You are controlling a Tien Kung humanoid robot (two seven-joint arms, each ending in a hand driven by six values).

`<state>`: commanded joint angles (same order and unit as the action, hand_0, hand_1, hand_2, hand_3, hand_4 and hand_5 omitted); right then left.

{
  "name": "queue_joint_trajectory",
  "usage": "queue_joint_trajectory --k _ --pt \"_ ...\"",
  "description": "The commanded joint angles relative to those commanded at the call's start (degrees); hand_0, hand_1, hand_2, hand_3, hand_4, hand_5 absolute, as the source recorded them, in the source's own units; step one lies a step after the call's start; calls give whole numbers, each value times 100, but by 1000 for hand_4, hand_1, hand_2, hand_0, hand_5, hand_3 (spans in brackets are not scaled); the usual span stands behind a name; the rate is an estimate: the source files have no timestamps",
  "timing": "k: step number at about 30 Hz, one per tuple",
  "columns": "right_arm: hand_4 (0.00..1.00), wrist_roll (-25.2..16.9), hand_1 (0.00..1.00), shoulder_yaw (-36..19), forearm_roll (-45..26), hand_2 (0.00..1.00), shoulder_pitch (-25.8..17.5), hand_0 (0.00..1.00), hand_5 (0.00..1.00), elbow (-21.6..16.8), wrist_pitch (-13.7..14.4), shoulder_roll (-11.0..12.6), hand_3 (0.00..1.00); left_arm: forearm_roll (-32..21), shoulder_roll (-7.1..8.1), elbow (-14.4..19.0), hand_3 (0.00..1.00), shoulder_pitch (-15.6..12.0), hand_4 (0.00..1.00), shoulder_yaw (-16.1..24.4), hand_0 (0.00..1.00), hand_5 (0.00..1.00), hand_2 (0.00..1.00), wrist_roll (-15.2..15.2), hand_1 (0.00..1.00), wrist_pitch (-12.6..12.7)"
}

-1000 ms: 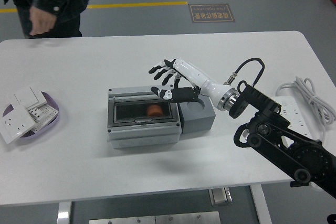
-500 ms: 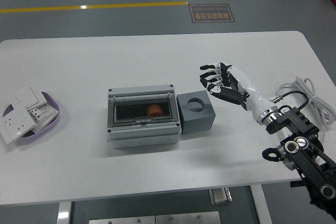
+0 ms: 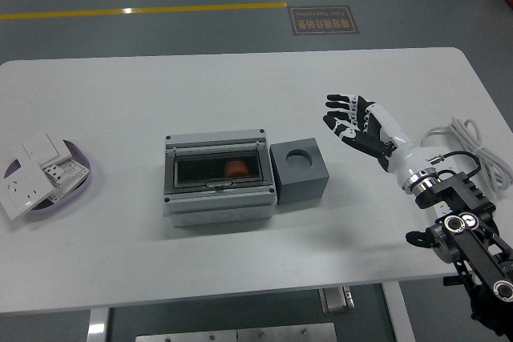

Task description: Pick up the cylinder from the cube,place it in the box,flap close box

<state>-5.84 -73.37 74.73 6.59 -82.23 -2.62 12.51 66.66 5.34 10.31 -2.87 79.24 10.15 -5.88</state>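
Head view. The right robot hand (image 3: 350, 122) hangs above the white table (image 3: 240, 86), its fingers (image 3: 341, 102) loosely spread and pointing toward the left; it grasps nothing and touches nothing. Its white forearm runs down and right into the black arm (image 3: 473, 254), which is cut off at the lower right corner of the picture.

Left of the robot hand, set apart from it, stands the grey cube (image 3: 299, 172) with a round, bare socket in its top. Touching the cube's far-left side sits the grey box (image 3: 219, 179), its dark see-through flap shut. Through the flap an orange shape shows, the cylinder (image 3: 236, 168), lying inside the box; the tinted cover dulls its outline, so its exact form is hard to make out.

Right of the robot hand, near the table's edge, lies a coiled white cable (image 3: 473, 146), partly hidden behind the arm. Far to the left of the robot hand, at the opposite table edge, a purple tray (image 3: 80, 167) carries white wall switches (image 3: 32, 167); the lowest plate overhangs the tray's rim.
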Motion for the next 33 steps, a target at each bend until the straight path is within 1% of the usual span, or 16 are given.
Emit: queue_joint_trajectory --k 8,9,14,19,26,27,33 --pt "865 -81 763 -7 -26 788 -32 854 344 -1 63 -40 814 40 -24 0 707 -6 759 44 640 314 662 10 671 -5" --pt "864 -90 759 -6 -36 777 -32 851 335 9 70 -39 797 41 -24 0 707 -5 758 46 640 313 661 9 672 -5" --pt "864 -150 759 -13 -166 777 -50 851 335 87 92 -53 797 55 -26 0 707 5 758 56 640 313 661 8 672 -8" --pt "865 -183 751 -16 -194 769 -59 839 330 67 102 -55 790 73 -32 0 706 3 758 64 640 313 662 10 672 -15" --pt "865 -197 749 -30 63 769 -40 834 333 -39 170 -40 786 93 -35 0 707 0 758 83 640 313 662 13 672 -19" --pt "858 -192 742 -34 108 763 -37 830 319 -37 177 -45 781 93 -35 0 707 0 758 82 640 314 662 12 672 -20" --pt "858 -169 742 -18 291 763 -37 830 319 3 198 -69 781 100 -34 0 707 0 758 89 640 314 662 13 672 -20"
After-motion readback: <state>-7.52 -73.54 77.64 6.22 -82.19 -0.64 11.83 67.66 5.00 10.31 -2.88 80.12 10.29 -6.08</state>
